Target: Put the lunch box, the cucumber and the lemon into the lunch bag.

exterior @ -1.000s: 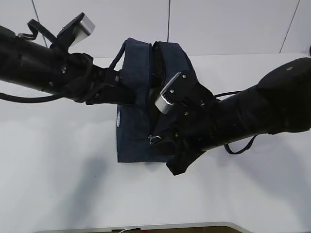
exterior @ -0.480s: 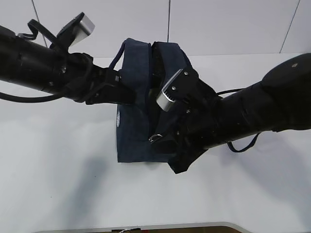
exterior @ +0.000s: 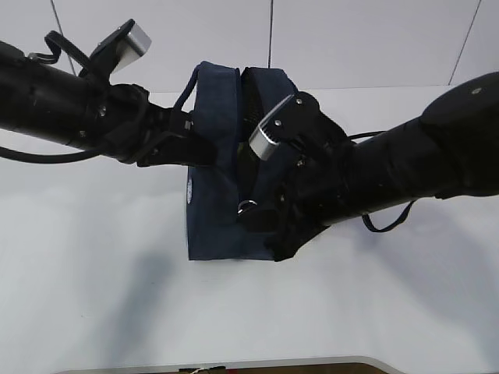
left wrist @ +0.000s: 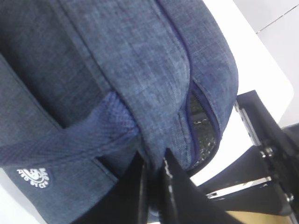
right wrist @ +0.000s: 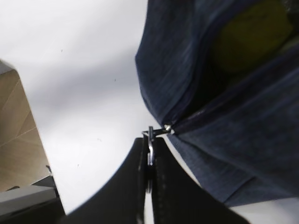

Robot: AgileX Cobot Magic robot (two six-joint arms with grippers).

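Your right gripper (right wrist: pixel 148 161) has its black fingers pinched together on the silver ring pull (exterior: pixel 247 207) at the near, lower end of the zipper of the boxy dark navy fabric lunch bag (exterior: pixel 212 210); the zipper line runs from there up and away over the top, still gaping, with something yellow-green showing inside in the right wrist view. Your left gripper (left wrist: pixel 150 175) is clamped on a fold of the bag's fabric beside the woven handle strap (left wrist: pixel 70 137), bracing it from the left. The bag stands mid-table on the plain white tabletop (exterior: pixel 93 296), below pale wall panels.
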